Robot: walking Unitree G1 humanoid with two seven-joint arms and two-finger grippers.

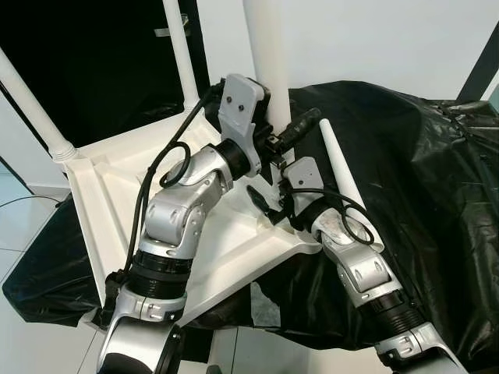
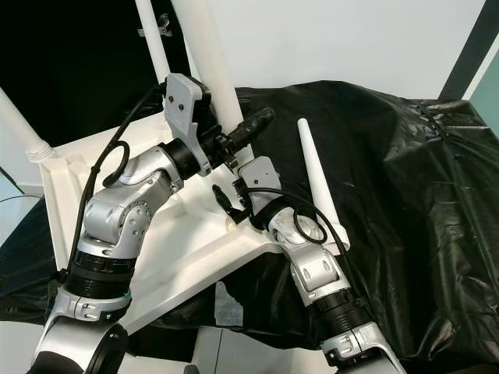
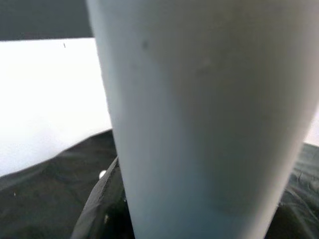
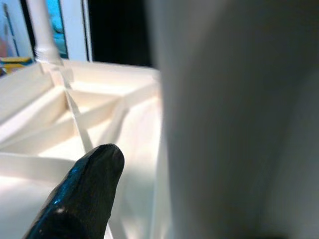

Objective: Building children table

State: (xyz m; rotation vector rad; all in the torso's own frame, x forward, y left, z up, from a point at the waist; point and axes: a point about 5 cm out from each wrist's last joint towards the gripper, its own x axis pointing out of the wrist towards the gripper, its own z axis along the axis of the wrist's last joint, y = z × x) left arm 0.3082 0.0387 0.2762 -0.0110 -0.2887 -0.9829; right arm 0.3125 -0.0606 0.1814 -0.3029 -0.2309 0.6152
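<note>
A white children's table top (image 1: 117,195) lies upside down on a black plastic sheet (image 1: 421,156). Two white legs stand in its far corners, one at the left (image 1: 31,101) and one at the back (image 1: 181,54). A third leg (image 1: 269,70) stands upright at the near right corner. My left gripper (image 1: 282,139) is shut on it a little above its base, and one black finger (image 1: 302,125) pokes out beside it. My right gripper (image 1: 265,204) sits low at the foot of the same leg, open, with one finger (image 4: 84,194) just clear of the leg (image 4: 239,124).
A loose white leg (image 1: 341,167) lies on the sheet to the right of the table top. The sheet is crumpled and rises toward the right. A pale floor (image 1: 31,343) shows at the lower left, and a dark opening (image 1: 101,62) lies behind the table.
</note>
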